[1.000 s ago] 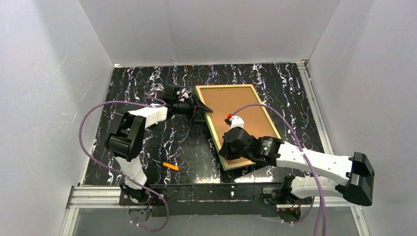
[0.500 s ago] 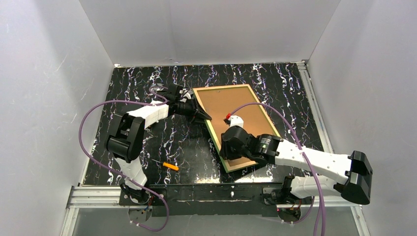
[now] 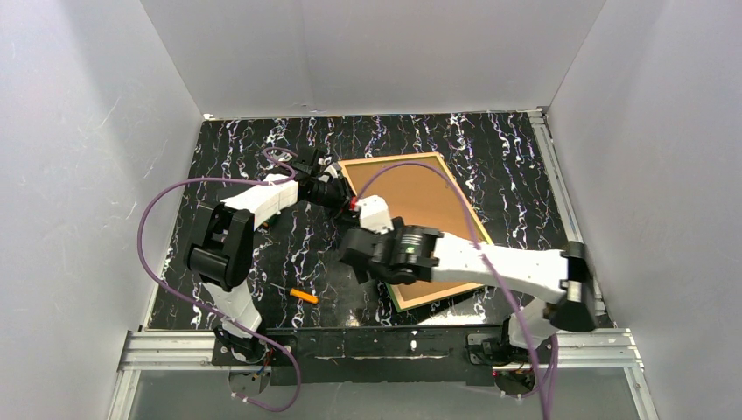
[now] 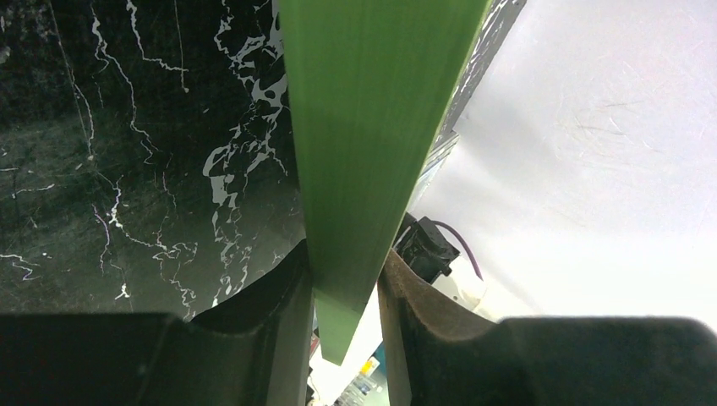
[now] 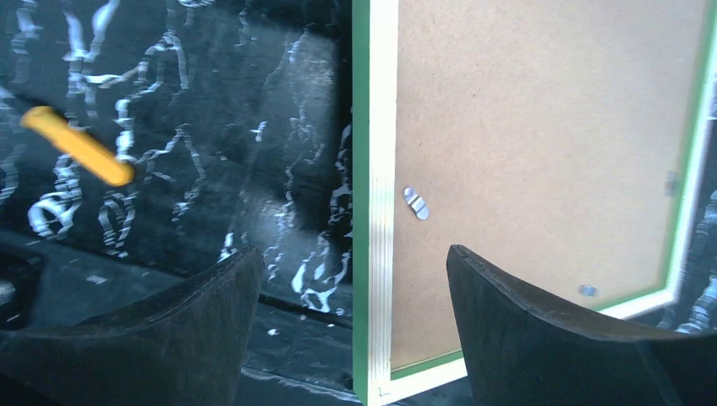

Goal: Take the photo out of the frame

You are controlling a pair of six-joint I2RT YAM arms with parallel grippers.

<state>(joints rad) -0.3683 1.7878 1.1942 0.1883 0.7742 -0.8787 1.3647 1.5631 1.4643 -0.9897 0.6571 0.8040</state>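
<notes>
The frame point(image 3: 395, 159) lies back-up on the black marble table, its green outer side and light wood back edge showing. A brown backing board point(image 3: 424, 192) fills it, and the photo is hidden beneath. My left gripper point(image 3: 339, 194) is shut on the frame's far left part. In the left wrist view the green frame point(image 4: 363, 127) runs between the fingers point(image 4: 287, 288) of the left gripper point(image 4: 347, 275). My right gripper point(image 5: 353, 251) is open, straddling the frame's left edge point(image 5: 374, 254) near its front corner. That same right gripper point(image 3: 363, 261) hovers there in the top view.
A small screwdriver with an orange handle point(image 3: 304, 296) lies on the table left of the frame's near corner. A metal retaining tab point(image 5: 415, 203) sits on the backing board point(image 5: 541, 144). White walls surround the table.
The right gripper has opened wide and swung left from over the backing board to the frame's left edge. The left gripper closed on the frame, which shifted slightly.
</notes>
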